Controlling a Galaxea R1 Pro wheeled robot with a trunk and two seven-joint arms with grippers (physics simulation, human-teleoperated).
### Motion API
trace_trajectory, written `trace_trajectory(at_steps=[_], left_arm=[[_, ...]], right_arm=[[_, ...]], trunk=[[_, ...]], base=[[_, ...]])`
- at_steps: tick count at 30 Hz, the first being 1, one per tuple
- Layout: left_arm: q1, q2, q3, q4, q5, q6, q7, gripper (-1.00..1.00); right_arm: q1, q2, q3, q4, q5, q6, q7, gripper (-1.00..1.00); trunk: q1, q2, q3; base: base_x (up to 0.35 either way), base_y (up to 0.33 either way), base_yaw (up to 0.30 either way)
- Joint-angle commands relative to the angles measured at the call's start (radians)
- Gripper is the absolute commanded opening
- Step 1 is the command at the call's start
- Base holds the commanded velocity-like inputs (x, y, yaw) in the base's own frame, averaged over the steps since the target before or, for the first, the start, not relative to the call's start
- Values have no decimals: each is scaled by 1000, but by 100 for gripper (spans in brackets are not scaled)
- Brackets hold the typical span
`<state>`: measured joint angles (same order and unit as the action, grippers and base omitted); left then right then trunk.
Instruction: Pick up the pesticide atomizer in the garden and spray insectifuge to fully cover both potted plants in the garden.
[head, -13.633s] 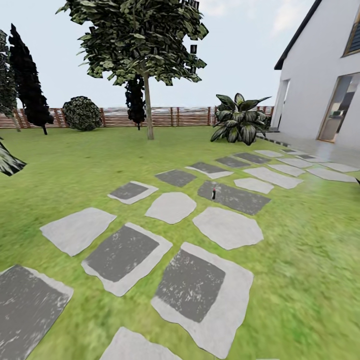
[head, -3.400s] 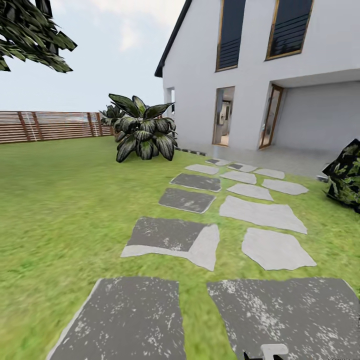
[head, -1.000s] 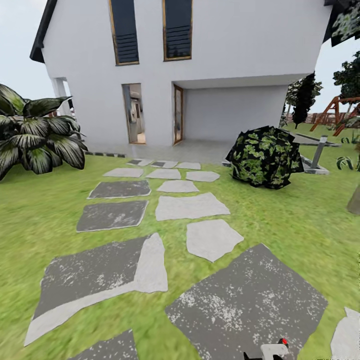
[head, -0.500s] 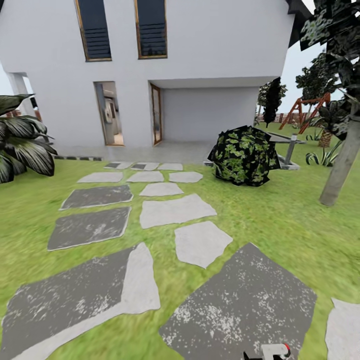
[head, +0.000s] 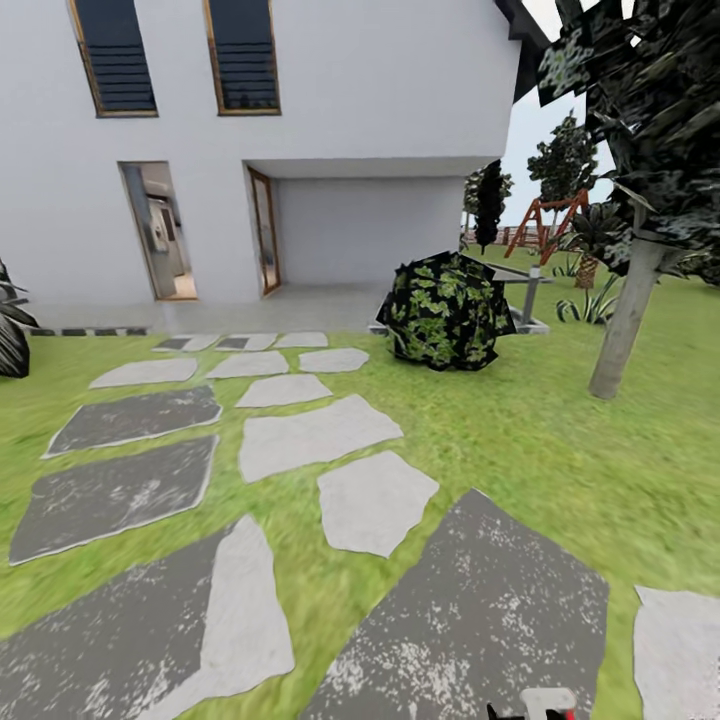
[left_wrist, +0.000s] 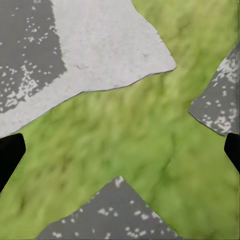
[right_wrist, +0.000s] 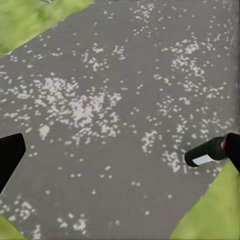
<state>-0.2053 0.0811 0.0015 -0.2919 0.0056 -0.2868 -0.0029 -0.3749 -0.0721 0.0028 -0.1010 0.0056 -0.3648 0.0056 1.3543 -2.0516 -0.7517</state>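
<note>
Right gripper (right_wrist: 120, 152) hangs over a dark speckled stepping stone (right_wrist: 115, 100), its 2 dark fingertips far apart at the edges of the wrist view. The pesticide atomizer (right_wrist: 205, 154) lies crosswise against 1 fingertip, white label facing up. Whether I am clamping it or it merely rests there, I cannot tell. In the head view its pale spray head with the red top (head: 548, 702) sits low and close to my body, which I judge is a carrying pose for travel. Left gripper (left_wrist: 120, 152) is spread wide with nothing between its fingers, over lawn (left_wrist: 125, 140) where the stones meet. Ahead of both grippers the stone path (head: 315, 435) runs to the house (head: 380, 90). A round leafy bush (head: 445, 310) and a tree trunk (head: 622, 330) stand off to the right-gripper side. I would steer around them while looking for the 2 potted plants.
</note>
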Motion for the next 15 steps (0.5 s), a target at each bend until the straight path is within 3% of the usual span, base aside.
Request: trace_trajectory(at_steps=[1,15], left_arm=[[0,0,0,0,1,-3,0,100],[0,0,0,0,1,-3,0,100]], right_arm=[[-1,0,0,1,1,-3,1,100],[-1,0,0,1,1,-3,1,100]], trunk=[[0,0,-1],[0,0,-1]], base=[[289,84,-274],[217,85,-274]])
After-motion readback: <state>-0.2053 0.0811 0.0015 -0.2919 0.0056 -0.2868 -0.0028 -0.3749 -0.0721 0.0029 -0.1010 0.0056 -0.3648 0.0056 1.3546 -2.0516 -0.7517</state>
